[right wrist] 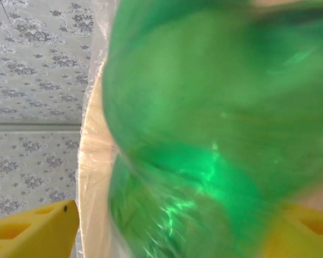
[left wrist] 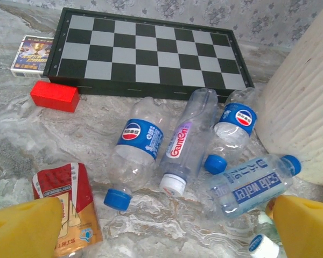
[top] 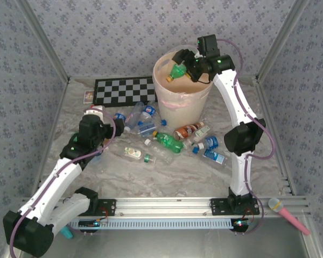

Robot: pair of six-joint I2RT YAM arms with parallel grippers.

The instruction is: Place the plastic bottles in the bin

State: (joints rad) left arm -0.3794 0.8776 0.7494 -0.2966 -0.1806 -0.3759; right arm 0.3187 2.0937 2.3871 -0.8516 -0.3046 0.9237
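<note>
"Where was the green bottle when you checked?"

"I had it over the bin (top: 180, 102), a big round cream-pink bucket with a crinkly clear liner folded over its rim. The green bottle (top: 176, 72) lay tilted at the mouth, right at the right pincer (top: 189, 65). On my wrist view it was a glossy green blur between the yellow fingers (right wrist: 27, 234), so I could not tell whether they pinched it or stood clear of it."

"And the left side?"

"My left pincer (left wrist: 167, 223) hung spread wide, with nothing between its blunt yellow fingers, well above the marble-veined table (left wrist: 21, 140). Under it lay clear bottles (left wrist: 137, 148), ribbed, dented, blue-labelled and blue-capped, beside a slim white-capped bottle (left wrist: 180, 142). Behind them sat a flat black-and-grey chessboard (left wrist: 151, 51) and a matte red block (left wrist: 55, 95). More bottles lay scattered at the bin's foot."
</note>
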